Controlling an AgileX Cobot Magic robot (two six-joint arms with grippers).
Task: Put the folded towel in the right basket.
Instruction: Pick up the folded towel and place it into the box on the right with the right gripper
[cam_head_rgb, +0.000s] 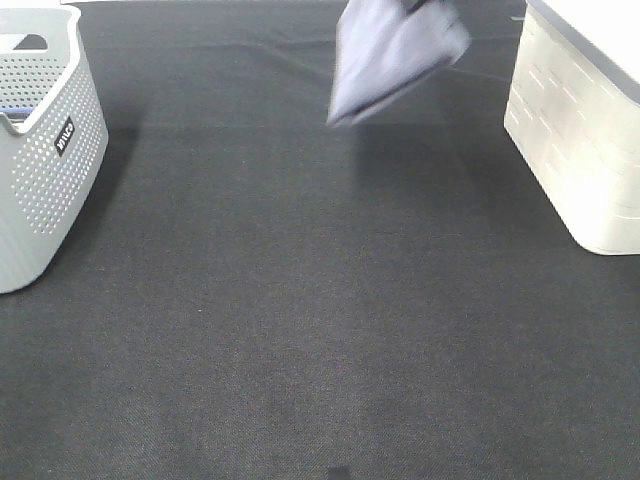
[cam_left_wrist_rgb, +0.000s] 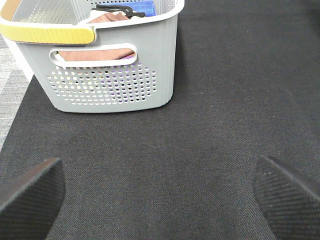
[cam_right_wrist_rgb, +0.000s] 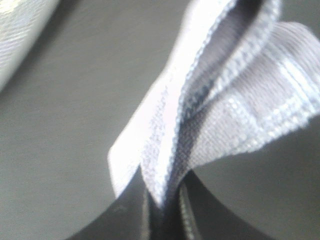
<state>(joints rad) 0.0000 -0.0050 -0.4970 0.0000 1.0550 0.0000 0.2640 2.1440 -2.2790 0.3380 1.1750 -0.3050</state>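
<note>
The left claw (cam_left_wrist_rgb: 160, 200) has two black, rounded fingertips (cam_left_wrist_rgb: 31, 192), matte and covered in fine parallel ridges. The right claw (cam_right_wrist_rgb: 164, 220) shows as two smooth, glossy black fingers (cam_right_wrist_rgb: 120, 220), blurred, one with a grey ribbed inner edge.

- The grey left basket (cam_head_rgb: 45, 170) has a little black tag (cam_head_rgb: 64, 137) with white lettering on its side.
- The tag is tiny and turned sideways, so honestly I can't make out the letters.
</note>
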